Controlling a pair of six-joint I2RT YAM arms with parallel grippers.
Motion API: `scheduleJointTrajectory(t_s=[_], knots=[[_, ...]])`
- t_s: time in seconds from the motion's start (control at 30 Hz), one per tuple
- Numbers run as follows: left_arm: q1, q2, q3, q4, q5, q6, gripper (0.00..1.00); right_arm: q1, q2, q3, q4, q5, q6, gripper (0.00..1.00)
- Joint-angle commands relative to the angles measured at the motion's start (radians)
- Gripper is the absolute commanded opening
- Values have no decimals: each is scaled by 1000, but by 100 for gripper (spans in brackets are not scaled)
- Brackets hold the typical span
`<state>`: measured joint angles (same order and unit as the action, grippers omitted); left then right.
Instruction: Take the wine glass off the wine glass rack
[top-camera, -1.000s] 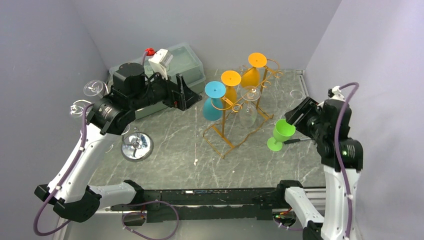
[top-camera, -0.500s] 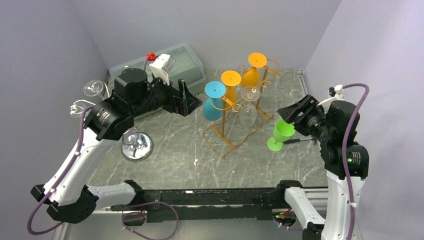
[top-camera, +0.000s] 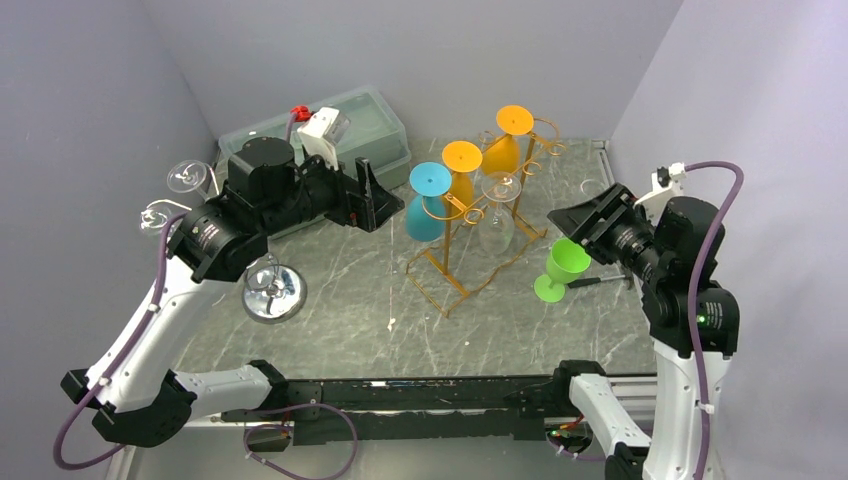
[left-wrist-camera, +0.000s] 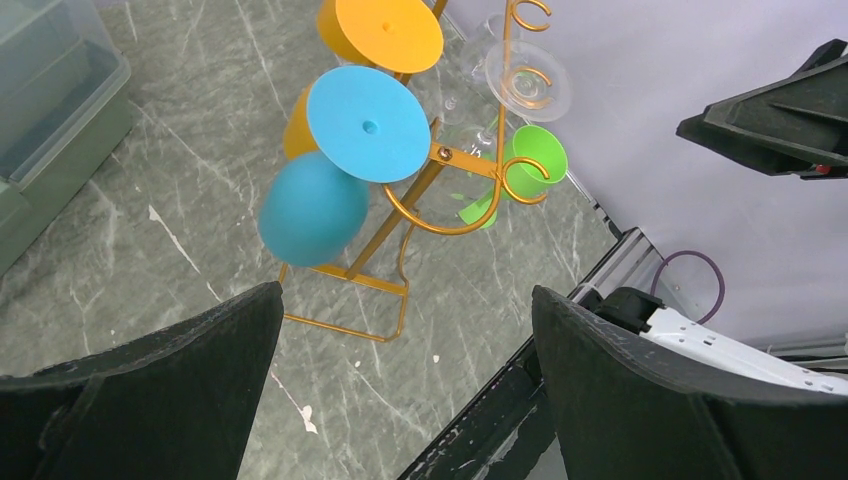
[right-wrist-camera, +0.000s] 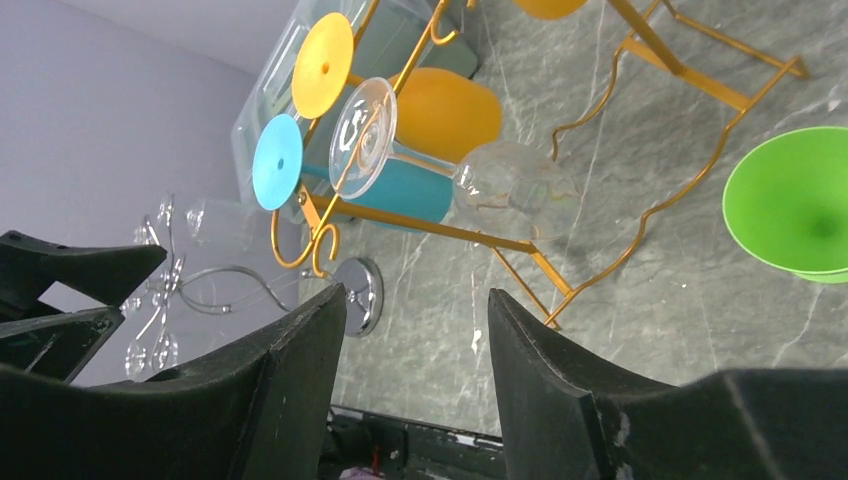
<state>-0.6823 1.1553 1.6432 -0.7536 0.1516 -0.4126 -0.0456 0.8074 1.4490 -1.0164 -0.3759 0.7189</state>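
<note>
The wine glass rack (top-camera: 445, 245) is a thin golden wire frame mid-table. Upside down on it hang a blue wine glass (top-camera: 425, 205), two orange ones (top-camera: 462, 175) and a clear one (top-camera: 497, 215). A green wine glass (top-camera: 562, 268) stands on the table just right of the rack, free of any grip. My right gripper (top-camera: 585, 222) hovers open just above and behind it; in its wrist view the gripper (right-wrist-camera: 415, 310) holds nothing and the green glass (right-wrist-camera: 795, 205) lies to the right. My left gripper (top-camera: 375, 195) is wide open left of the blue glass (left-wrist-camera: 330, 170), empty (left-wrist-camera: 405, 330).
A chrome round-based stand (top-camera: 272, 292) with clear glasses is at the left. A clear lidded plastic box (top-camera: 370, 125) sits at the back left. A black rail (top-camera: 420, 395) runs along the near edge. Grey walls close in the sides and back.
My right gripper has risen up and back from the green glass, its jaws a little narrower. The left arm shifted slightly earlier, then held still. The green glass has not moved.
</note>
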Motion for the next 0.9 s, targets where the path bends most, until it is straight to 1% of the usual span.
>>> scheduleJointTrajectory(t_s=[0.0,0.17,0.5,0.6,0.77,0.87], knots=[[-5,-2,26,30,-14,-8,100,-4,21,-15,67,-51,24,56],[-5,-5,19,50,-13,-6,99,-2,42,-2,55,-53,30,56],[-5,8,-22,114,12,-17,99,22,59,-29,105,-81,85,53],[-5,10,-33,130,10,-21,99,92,66,-70,148,-35,122,50],[-5,17,-44,155,10,-30,100,261,95,-125,242,112,204,46],[-5,22,-48,166,11,-36,100,274,96,-157,291,152,253,45]])
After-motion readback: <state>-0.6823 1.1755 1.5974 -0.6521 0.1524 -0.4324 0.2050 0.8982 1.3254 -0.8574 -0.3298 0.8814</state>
